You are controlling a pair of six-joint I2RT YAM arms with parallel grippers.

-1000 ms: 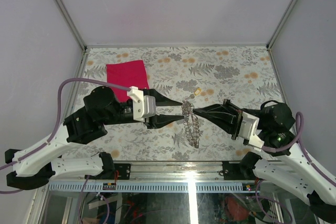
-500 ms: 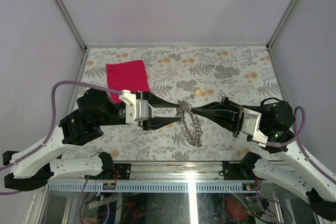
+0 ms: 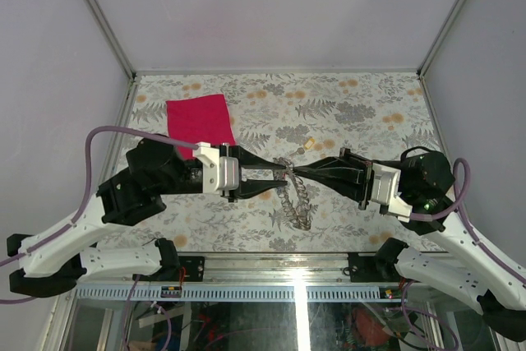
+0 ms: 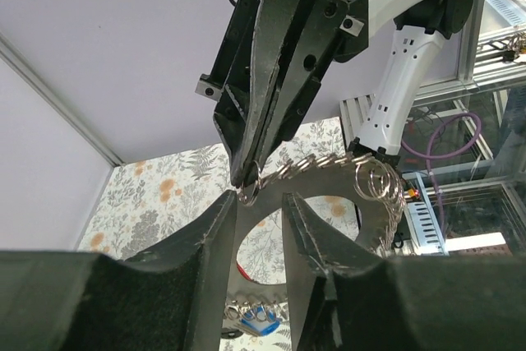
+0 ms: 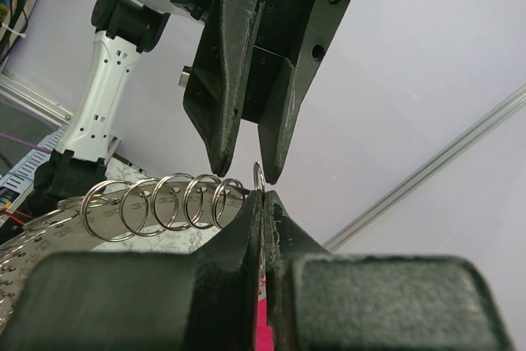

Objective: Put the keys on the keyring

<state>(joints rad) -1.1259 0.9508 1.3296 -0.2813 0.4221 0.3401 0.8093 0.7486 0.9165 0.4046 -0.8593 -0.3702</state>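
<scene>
My right gripper [image 5: 261, 200] is pinched tight on the keyring [image 5: 258, 175], a thin silvery loop standing upright between the two fingertips with its top edge poking out above them. From that loop a flat curved metal band edged with small rings [image 5: 164, 203] runs off to one side and, seen from above, sags down toward the near edge of the table. My left gripper [image 4: 259, 201] faces the right one tip to tip, its fingers a narrow gap apart and closed on nothing. The pinched loop sits right at the mouth of that gap; I cannot tell whether it touches either finger. Below my left fingers, in the left wrist view, a small silvery bit with a blue piece [image 4: 260, 319] shows low down, and I cannot tell whether it is joined to the band. A single small key [image 3: 308, 145] with a pale yellowish head lies on the fern-and-flower table cover [image 3: 370, 113], just beyond the meeting fingertips and apart from the rings. Well away, toward the far left of the table, a pink-red cloth [image 3: 200, 118] lies flat, beside my left arm.
</scene>
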